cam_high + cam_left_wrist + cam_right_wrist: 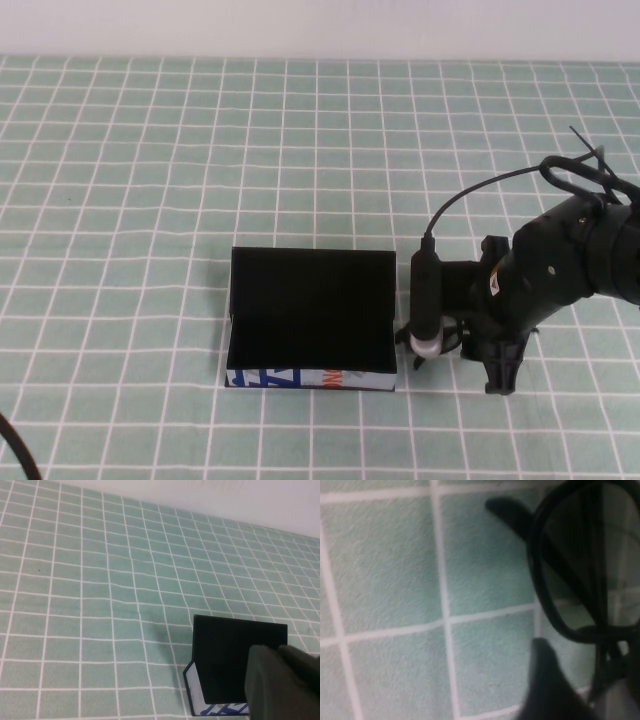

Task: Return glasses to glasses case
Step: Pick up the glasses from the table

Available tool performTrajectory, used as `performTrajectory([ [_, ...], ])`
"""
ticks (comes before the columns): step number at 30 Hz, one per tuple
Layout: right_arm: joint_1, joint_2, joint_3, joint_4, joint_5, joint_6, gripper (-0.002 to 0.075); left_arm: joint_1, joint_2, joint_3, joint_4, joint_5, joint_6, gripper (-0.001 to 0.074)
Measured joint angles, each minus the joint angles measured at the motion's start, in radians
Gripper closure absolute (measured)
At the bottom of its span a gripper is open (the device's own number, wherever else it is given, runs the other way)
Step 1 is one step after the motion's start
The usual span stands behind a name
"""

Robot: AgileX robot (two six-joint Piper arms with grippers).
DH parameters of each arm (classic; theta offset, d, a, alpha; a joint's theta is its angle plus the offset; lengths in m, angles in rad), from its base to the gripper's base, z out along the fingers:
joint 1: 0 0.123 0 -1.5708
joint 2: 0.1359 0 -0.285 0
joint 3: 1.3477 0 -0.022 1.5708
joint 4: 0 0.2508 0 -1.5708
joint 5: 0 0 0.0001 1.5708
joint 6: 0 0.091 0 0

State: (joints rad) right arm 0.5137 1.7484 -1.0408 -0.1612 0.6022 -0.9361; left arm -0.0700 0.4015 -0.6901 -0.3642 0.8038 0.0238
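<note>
- Black and glossy, the glasses (570,580) fill the right side of the right wrist view at close range: one rounded lens rim with a temple arm crossing behind it, lying over the green checked tablecloth (395,580). A dark blurred shape rises at the lower edge of that view beside the frame; I cannot tell whether it is a finger or whether it touches the frame.
- From the high view, the glasses (418,345) show only as thin black bits under the right gripper (440,345), just beside the case's right end, at about 4 o'clock from the table's centre. This claw is partly spread, not pinching the glasses; in the high view its fingers are largely hidden beneath the wrist and its white-tipped camera stalk.
- Next to it at 9 o'clock sits the glasses case (310,320), lid flipped up, black lining showing, its white strip with blue and orange print along the near side.
- Only the left wrist view shows the case (235,660) from its other end, with a corner of the printed strip visible and the dark, blurred left gripper (285,685) in front of it. I cannot tell if that claw is spread or pressed together. The high view shows no left gripper, only a dark cable at the 7 o'clock corner.
- Beyond the case, bare checked cloth runs to a white wall (320,25) at 12 o'clock.
</note>
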Motion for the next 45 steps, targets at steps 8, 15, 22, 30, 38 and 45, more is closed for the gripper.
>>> performTrajectory([
  [8, 0.0, -0.008, 0.0, -0.001, -0.014, 0.025, 0.0176, 0.0, 0.0, 0.0, 0.0, 0.0, 0.0, 0.0737],
  [15, 0.0, -0.012, 0.0, -0.039, -0.008, 0.025, 0.0167, 0.0, 0.0, 0.0, 0.0, 0.004, 0.0, 0.0737],
  [22, 0.0, -0.036, 0.0, -0.15, -0.055, 0.025, 0.0167, 0.0, 0.0, 0.0, 0.0, 0.006, 0.0, 0.0737],
  [30, 0.0, -0.025, 0.0, -0.244, -0.148, 0.023, 0.0167, 0.0, 0.0, 0.0, 0.0, 0.007, 0.0, 0.0737],
  [38, 0.0, 0.011, 0.001, -0.178, -0.108, 0.021, 0.0166, -0.013, 0.0, 0.0, 0.0, 0.012, 0.0, 0.0737],
  [45, 0.0, 0.042, 0.001, -0.092, -0.122, 0.021, 0.026, -0.015, 0.0, 0.0, 0.0, 0.008, 0.0, 0.0737],
])
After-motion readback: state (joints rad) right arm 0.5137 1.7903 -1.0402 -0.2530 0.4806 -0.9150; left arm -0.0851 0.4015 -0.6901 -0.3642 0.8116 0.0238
